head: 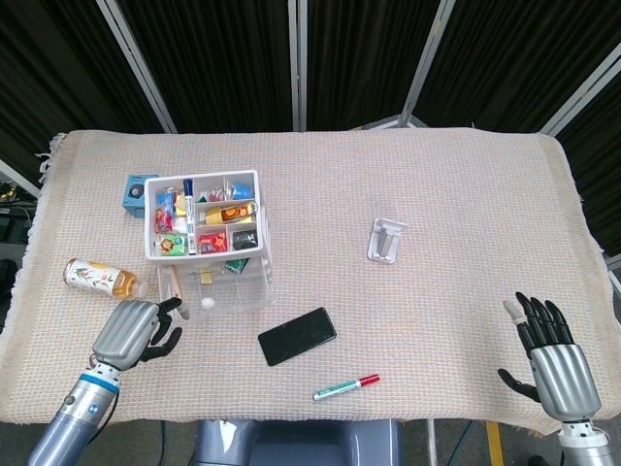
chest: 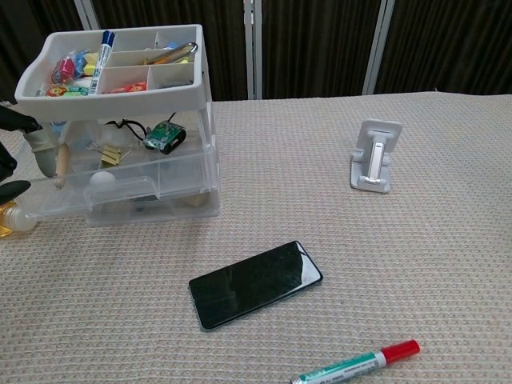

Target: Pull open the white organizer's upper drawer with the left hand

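Head view: woven cloth (head: 437,175), dark curtains (head: 223,58)

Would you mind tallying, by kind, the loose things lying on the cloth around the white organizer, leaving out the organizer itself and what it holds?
Phone: 1
Marker with red cap: 1
White phone stand: 1
Bottle: 1
Blue box behind the organizer: 1
Total: 5
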Controlling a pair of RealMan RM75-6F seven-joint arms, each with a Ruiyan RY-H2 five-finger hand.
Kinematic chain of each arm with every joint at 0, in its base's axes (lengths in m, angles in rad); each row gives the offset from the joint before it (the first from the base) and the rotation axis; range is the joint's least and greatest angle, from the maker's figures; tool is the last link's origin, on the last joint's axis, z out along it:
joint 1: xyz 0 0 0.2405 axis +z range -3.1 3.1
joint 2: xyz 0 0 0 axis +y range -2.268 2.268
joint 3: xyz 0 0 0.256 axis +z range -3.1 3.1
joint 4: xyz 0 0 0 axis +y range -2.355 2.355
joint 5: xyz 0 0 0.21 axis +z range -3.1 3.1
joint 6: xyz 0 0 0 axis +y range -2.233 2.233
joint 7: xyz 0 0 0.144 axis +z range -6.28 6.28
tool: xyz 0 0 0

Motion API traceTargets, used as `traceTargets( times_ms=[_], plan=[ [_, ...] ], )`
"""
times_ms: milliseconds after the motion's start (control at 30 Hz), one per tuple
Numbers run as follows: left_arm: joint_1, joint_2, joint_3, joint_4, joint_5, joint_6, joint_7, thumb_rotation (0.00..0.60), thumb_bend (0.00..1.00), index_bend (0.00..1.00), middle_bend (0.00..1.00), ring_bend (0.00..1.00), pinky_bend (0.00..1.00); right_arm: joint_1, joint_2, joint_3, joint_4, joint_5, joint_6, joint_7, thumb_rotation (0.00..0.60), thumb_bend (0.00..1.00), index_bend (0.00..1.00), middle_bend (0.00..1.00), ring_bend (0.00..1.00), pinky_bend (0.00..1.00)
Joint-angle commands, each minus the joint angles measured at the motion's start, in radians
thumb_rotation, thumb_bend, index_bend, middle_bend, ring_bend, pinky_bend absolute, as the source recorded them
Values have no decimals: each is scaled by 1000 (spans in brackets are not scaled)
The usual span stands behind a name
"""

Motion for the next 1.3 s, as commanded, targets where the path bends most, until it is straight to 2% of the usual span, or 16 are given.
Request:
traceTargets(
  times_ms=[33, 267, 367, 700, 800, 833, 933, 1033, 1100, 1300],
  plan=[
    [14, 6, 26, 6, 36, 0, -17, 600, 501, 456, 875, 865, 746, 0, 0, 0, 0, -1, 1, 1, 600, 0, 0, 0, 0, 0],
    [29, 9, 49, 22, 84, 3, -49, 600, 501, 424, 875, 865, 746, -1, 0, 0, -1, 0, 0, -1, 600, 0, 0, 0, 0, 0],
    [33, 11, 47, 26, 98, 11, -61, 600, 502, 386, 875, 865, 746, 0, 0, 0, -1, 1, -1, -2, 600, 0, 0, 0, 0, 0],
    [47, 29, 33, 13, 149, 49, -87, 600, 484, 364, 875, 865, 746, -1, 1, 0, -3, 2, 0, -1, 600, 0, 0, 0, 0, 0],
    [45, 40, 10, 8, 171, 75, -67, 600, 343, 325, 863, 857, 733, -1, 0, 0, -2, 2, -1, -2, 600, 0, 0, 0, 0, 0],
    [43, 42, 0, 10, 177, 85, -49, 600, 271, 321, 839, 841, 709, -1, 0, 0, -2, 2, -2, -3, 600, 0, 0, 0, 0, 0],
    [29, 57, -29, 5, 178, 95, 27, 600, 156, 319, 771, 795, 636, 0, -1, 0, -2, 2, -3, -4, 600, 0, 0, 0, 0, 0],
    [2, 93, -63, -26, 139, 76, 113, 600, 124, 335, 729, 751, 593, 0, 0, 1, -2, 5, -4, -3, 600, 0, 0, 0, 0, 0],
    [-18, 116, -84, -42, 114, 59, 140, 600, 119, 358, 737, 750, 598, 0, 0, 1, -2, 6, -5, -2, 600, 0, 0, 0, 0, 0],
    [-104, 203, -142, -87, 1, -39, 225, 600, 86, 461, 884, 854, 732, 1, -1, -1, -1, 6, -10, -6, 600, 0, 0, 0, 0, 0]
  ],
)
